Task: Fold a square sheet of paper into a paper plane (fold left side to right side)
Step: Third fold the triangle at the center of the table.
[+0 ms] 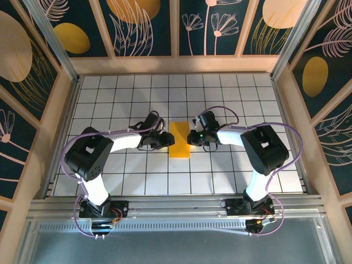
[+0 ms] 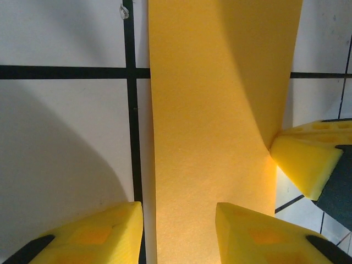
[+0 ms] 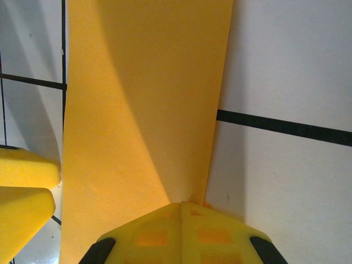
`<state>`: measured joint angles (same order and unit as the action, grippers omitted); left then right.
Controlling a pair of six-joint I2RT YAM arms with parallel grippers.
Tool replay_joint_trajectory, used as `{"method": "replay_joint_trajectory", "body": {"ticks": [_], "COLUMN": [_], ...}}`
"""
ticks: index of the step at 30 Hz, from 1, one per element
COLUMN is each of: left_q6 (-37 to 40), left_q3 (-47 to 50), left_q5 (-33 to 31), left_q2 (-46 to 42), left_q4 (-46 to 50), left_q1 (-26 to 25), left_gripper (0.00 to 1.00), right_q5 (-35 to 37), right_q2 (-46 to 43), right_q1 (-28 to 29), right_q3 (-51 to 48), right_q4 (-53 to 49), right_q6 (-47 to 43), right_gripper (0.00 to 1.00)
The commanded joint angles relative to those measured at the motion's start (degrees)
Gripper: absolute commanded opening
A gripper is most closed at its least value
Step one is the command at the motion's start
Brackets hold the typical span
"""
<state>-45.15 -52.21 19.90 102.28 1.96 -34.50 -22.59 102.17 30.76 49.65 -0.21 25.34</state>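
The square sheet of paper (image 1: 180, 139) lies flat on the gridded worktop (image 1: 110, 99), midway between the two arms. It is already doubled into a narrow orange-yellow strip. Its long axis runs straight away from the arm bases, so each arm meets it side-on, across a long edge.

The left fingers (image 2: 96, 234) are spread. One sits on the bare tile just beside the strip's left edge and the other rests over the paper itself, so they straddle that edge. From the wrist view it is hard to say whether a layer of paper is lifted between them; it looks flat, and nothing appears pinched.

The right fingers (image 3: 181, 231) are pressed together into a single wedge. The tip bears on the strip's right long edge and probably pins it to the worktop.

Both arms are about equally close. The left one, though, is the one placed to take hold of the edge that must travel across. My judgement is that the next move depends on the left fingers catching only the left edge while the right tip keeps the far side from sliding.
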Motion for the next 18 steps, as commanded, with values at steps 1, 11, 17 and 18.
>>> {"method": "replay_joint_trajectory", "body": {"ticks": [1, 11, 17, 18], "left_q6": [1.12, 0.76, -0.64, -0.85], "left_q3": [-1.50, -1.14, -0.78, -0.74], "left_q5": [1.78, 3.60, 5.21, 5.16], "left_q2": [1.13, 2.28, 1.90, 1.75], "left_q4": [0.85, -0.49, -3.08, -3.34], "left_q1": [0.00, -0.22, -0.29, -0.30], "left_gripper": [0.39, 0.35, 0.35, 0.34], "right_q5": [2.99, 3.25, 3.25, 3.25], "right_q2": [2.10, 2.09, 2.09, 2.15], "right_q1": [0.26, 0.26, 0.26, 0.26], "right_q3": [-0.25, -0.17, -0.17, -0.17], "right_q4": [-4.08, -4.18, -4.06, -4.03], "right_q6": [-1.35, -1.21, -1.17, -1.17], "right_gripper": [0.00, 0.00, 0.00, 0.00]}}
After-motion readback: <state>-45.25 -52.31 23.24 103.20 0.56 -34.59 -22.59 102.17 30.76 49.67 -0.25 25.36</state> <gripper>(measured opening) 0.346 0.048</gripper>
